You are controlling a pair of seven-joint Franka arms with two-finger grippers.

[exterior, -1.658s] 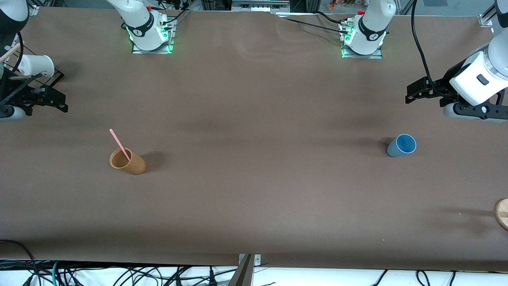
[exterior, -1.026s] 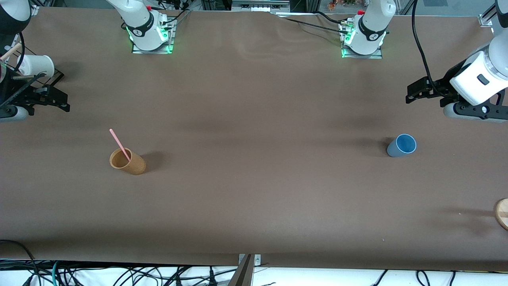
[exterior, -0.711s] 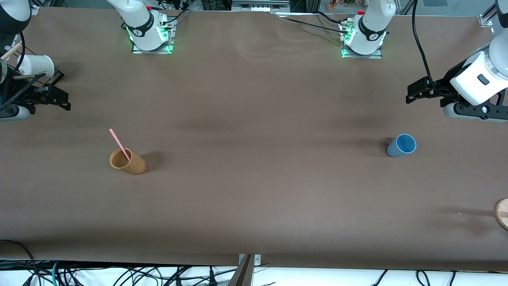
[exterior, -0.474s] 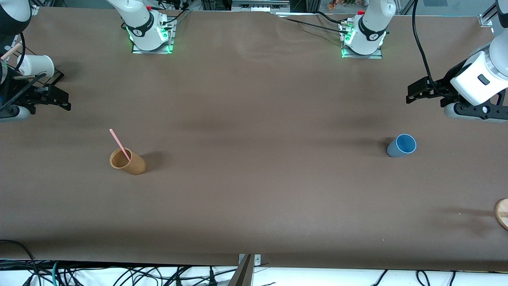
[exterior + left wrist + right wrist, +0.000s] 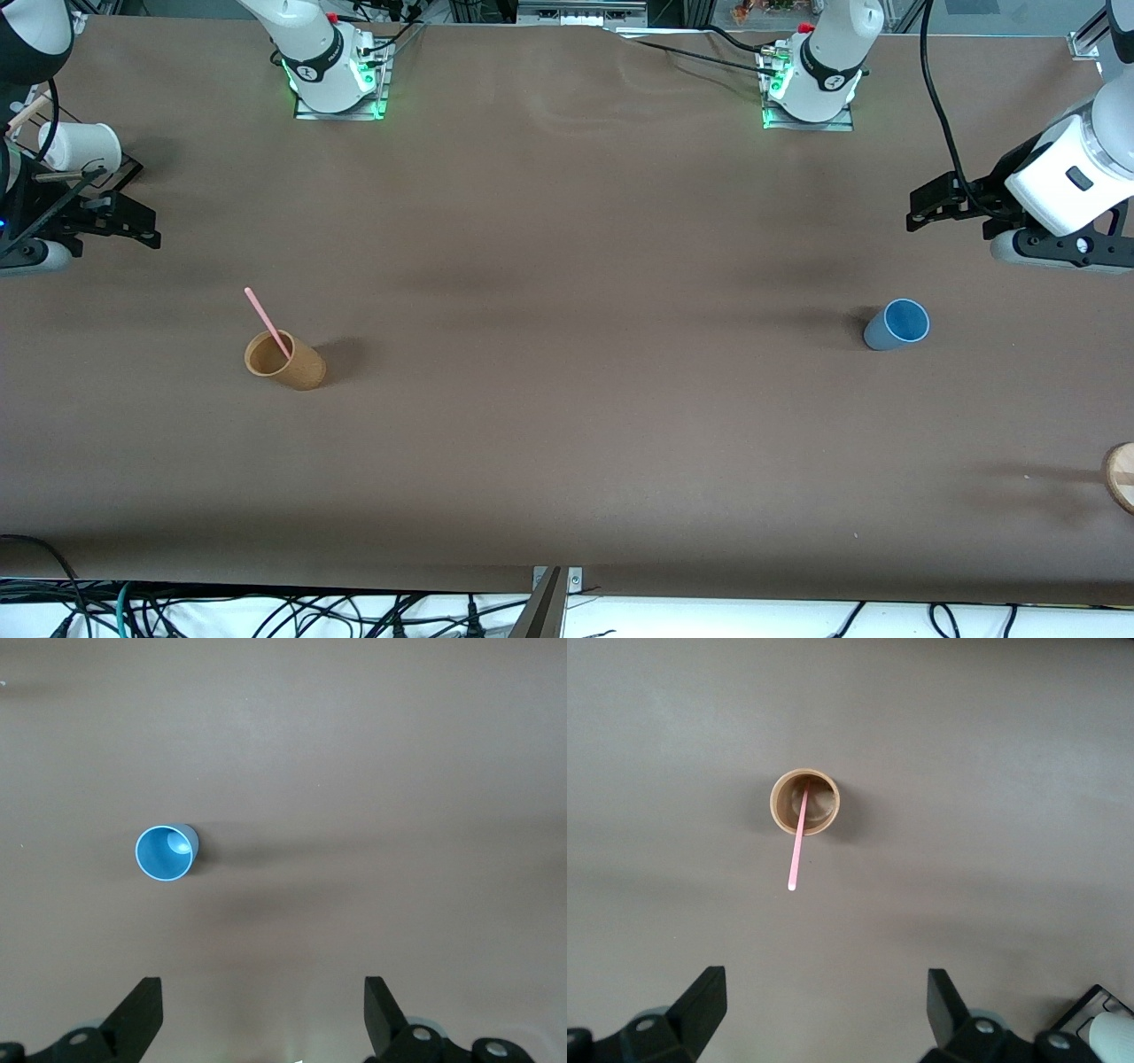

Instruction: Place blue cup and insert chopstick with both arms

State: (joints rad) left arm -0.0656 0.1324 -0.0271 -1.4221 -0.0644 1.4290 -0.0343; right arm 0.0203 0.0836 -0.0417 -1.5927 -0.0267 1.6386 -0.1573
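The blue cup (image 5: 897, 324) stands upright on the brown table toward the left arm's end; it also shows in the left wrist view (image 5: 166, 852), empty. The pink chopstick (image 5: 267, 321) leans in a tan-brown cup (image 5: 285, 360) toward the right arm's end; the right wrist view shows both the chopstick (image 5: 798, 843) and the tan cup (image 5: 804, 802). My left gripper (image 5: 921, 209) hangs open and empty over bare table beside the blue cup, as its wrist view (image 5: 263, 992) shows. My right gripper (image 5: 135, 227) hangs open and empty over bare table apart from the tan cup, as its wrist view (image 5: 824, 981) shows.
A white cup (image 5: 81, 146) sits on a black rack at the right arm's end of the table. A round wooden piece (image 5: 1122, 476) lies at the table's edge at the left arm's end. Two green-lit arm bases (image 5: 335, 75) stand along the table's back edge.
My right gripper has drifted slightly toward the table's middle. The left gripper, both cups and the chopstick have not visibly moved.
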